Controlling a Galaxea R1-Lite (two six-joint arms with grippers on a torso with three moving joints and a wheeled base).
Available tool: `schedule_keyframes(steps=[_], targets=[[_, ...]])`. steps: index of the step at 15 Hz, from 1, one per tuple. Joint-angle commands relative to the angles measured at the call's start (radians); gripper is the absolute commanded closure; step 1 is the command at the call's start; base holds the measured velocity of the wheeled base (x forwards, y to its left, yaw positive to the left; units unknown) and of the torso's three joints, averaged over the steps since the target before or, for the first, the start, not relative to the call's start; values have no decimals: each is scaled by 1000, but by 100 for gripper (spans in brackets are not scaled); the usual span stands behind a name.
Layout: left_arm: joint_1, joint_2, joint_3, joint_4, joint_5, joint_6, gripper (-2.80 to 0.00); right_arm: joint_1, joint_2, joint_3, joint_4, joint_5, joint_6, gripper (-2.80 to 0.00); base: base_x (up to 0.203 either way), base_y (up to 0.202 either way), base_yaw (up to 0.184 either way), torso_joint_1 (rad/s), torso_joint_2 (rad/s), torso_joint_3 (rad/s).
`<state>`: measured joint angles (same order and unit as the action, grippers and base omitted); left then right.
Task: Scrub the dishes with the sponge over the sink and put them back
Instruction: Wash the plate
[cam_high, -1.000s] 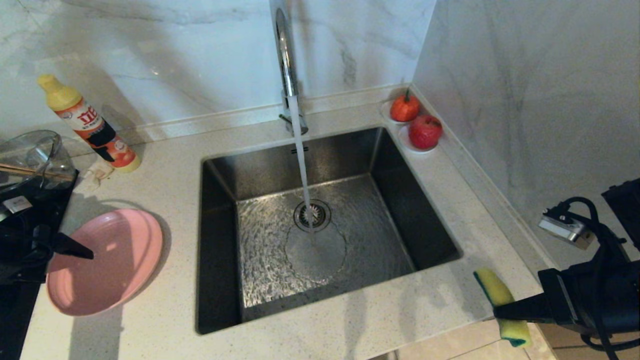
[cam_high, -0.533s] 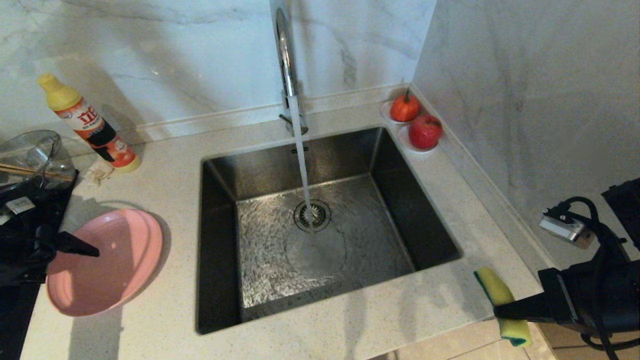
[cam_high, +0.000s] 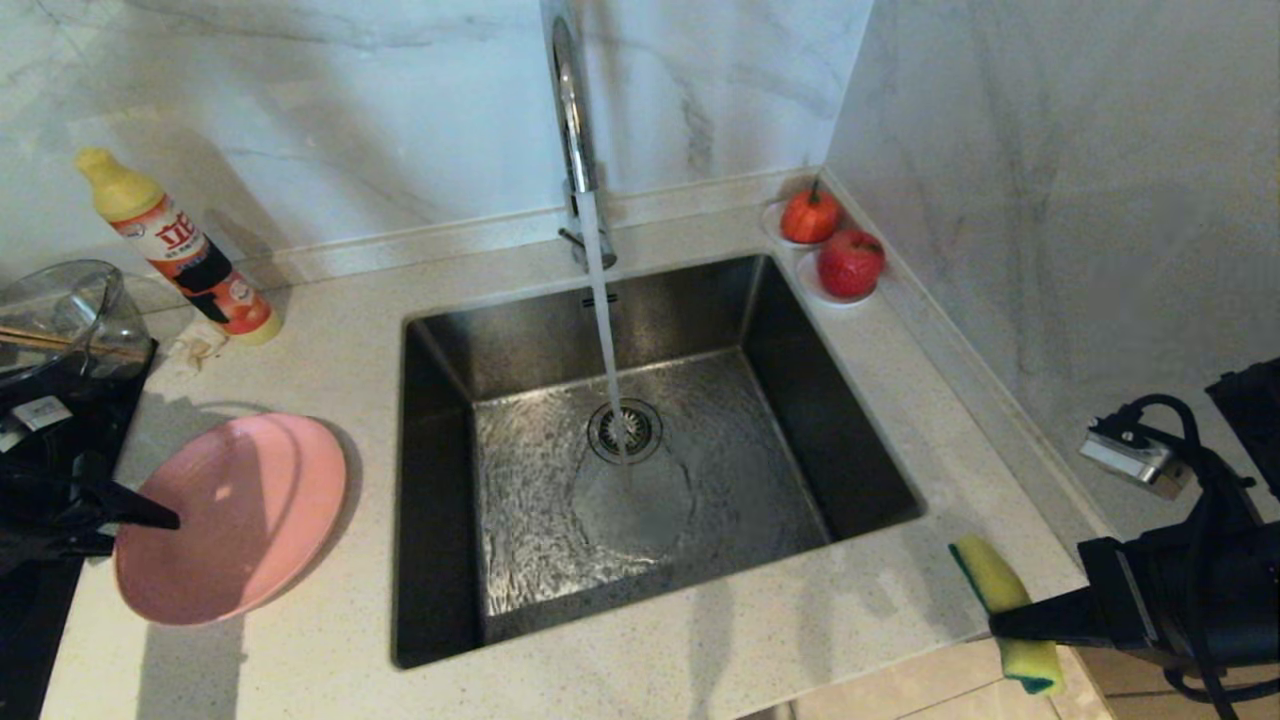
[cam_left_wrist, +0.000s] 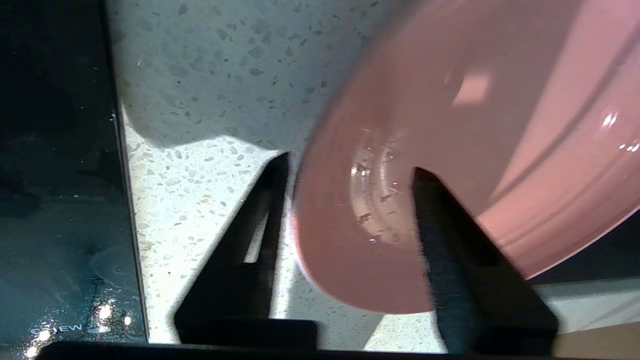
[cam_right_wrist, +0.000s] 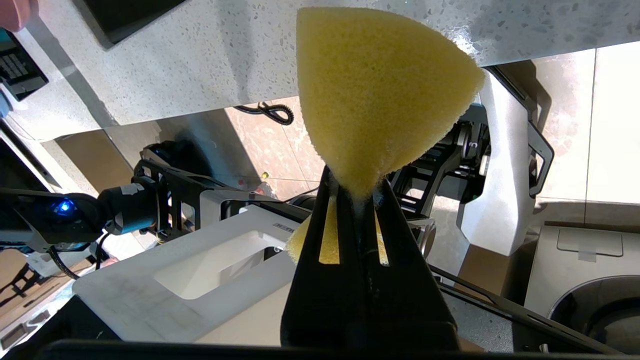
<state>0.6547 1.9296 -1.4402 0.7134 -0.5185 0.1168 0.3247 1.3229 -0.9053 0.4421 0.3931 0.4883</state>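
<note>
The wide, shallow matte pink round plate (cam_high: 232, 518) lies on the pale speckled stone table (cam_high: 330, 350), at nine o'clock from the square stainless-steel sink (cam_high: 640, 450), its rim just beside the sink's left edge. The left gripper (cam_high: 150, 515) sits at the plate's nine o'clock rim. In the left wrist view the left gripper (cam_left_wrist: 350, 210) straddles that rim, one finger outside it, the other over the plate's inner face; whether it has clamped the rim cannot be told. From this gripper the sink lies at three o'clock, across the plate's full width, so the carry would run that way. The right gripper (cam_high: 1010, 622) waits off the table's front right corner, at about four o'clock from the sink, clenched on the waist of the yellow foam sponge with green scouring layer (cam_high: 1000, 605). Water runs from the tall chrome tap (cam_high: 570, 110) onto the drain.
</note>
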Motion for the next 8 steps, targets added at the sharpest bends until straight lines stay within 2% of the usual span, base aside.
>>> schedule_keyframes(steps=[1, 8], targets=[[0, 2, 3, 4, -3, 0, 0, 1, -11, 2, 3, 3, 3, 0, 0, 0, 0, 0, 0, 0], [2, 1, 1, 3, -3, 3, 0, 1, -6, 9, 1, 3, 3, 0, 0, 0, 0, 0, 0, 0]])
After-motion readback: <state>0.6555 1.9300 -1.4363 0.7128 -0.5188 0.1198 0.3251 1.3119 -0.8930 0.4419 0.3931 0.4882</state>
